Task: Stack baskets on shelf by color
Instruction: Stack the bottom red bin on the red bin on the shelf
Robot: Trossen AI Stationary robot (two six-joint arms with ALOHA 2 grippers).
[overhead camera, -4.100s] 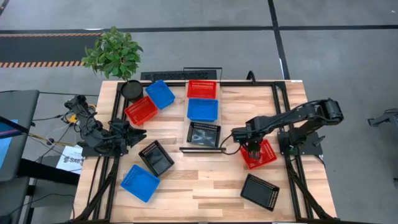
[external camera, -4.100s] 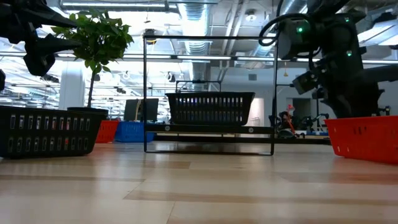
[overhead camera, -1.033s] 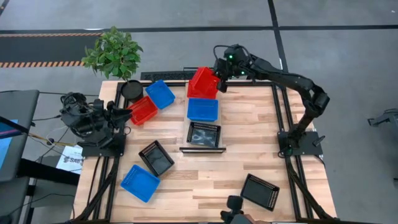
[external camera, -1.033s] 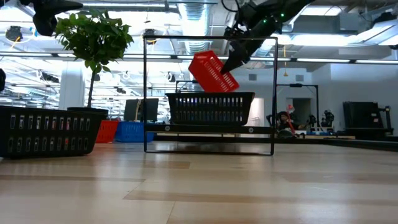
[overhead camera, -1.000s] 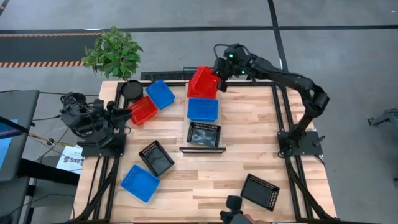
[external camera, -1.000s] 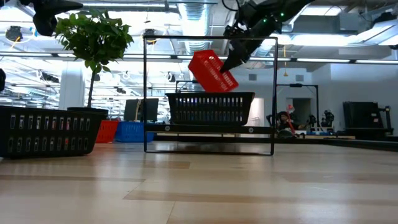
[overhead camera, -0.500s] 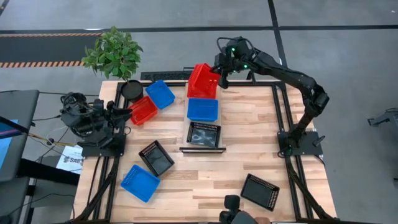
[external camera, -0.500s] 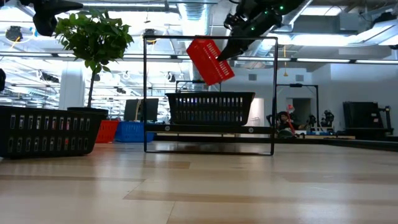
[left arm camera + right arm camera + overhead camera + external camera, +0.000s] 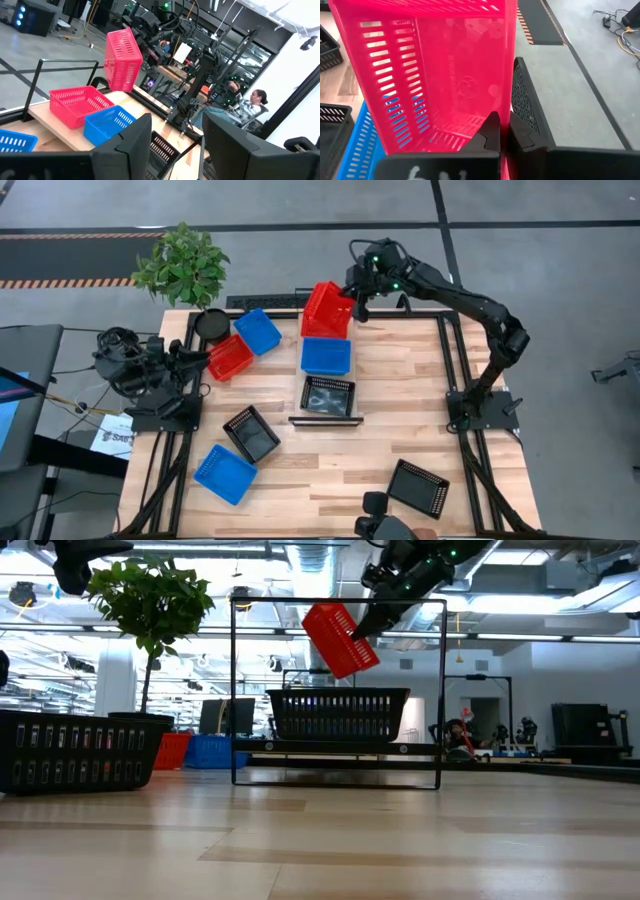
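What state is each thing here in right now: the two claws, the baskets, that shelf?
Right gripper: shut on the red basket, held tilted in the air.
Left gripper: open, empty, at the table's left edge.
Shelf: a black, a blue and another red basket on it.
Another blue basket: upright on the table.

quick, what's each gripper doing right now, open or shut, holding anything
Left gripper: open, holding nothing, waiting at the table's left edge.
Right gripper: shut on the red basket, held tilted in the air above the far end of the shelf.
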